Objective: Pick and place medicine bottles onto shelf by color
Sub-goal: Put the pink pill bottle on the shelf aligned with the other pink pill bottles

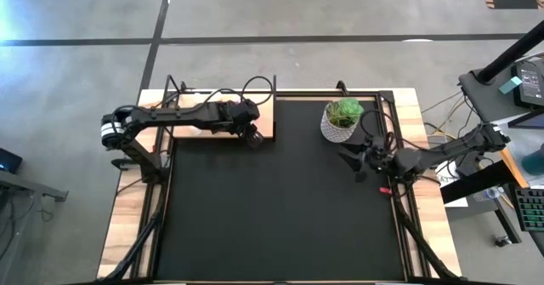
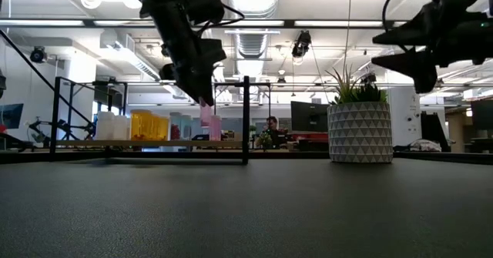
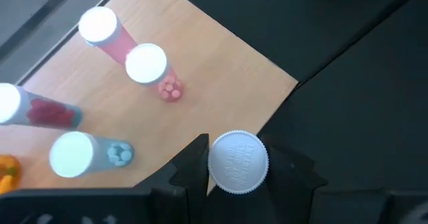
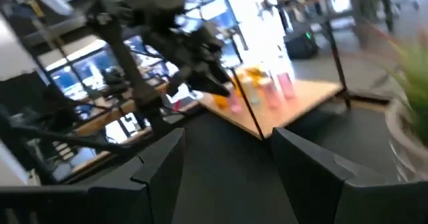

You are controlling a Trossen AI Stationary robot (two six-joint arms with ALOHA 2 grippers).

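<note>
The left claw (image 3: 239, 177) is clamped on a bottle (image 3: 238, 161), held upright over the shelf (image 3: 221, 77) corner; cap writing is unreadable. The right claw (image 4: 227, 160) is held apart.

a black mat (image 1: 272, 200) covered the table (image 1: 127, 225). at the far left lay a light wooden shelf (image 3: 221, 70) with small white-capped bottles (image 3: 150, 70) standing on it, some pink, some orange. a white pot with a green plant (image 1: 342, 120) stood on the mat, far right.
</note>
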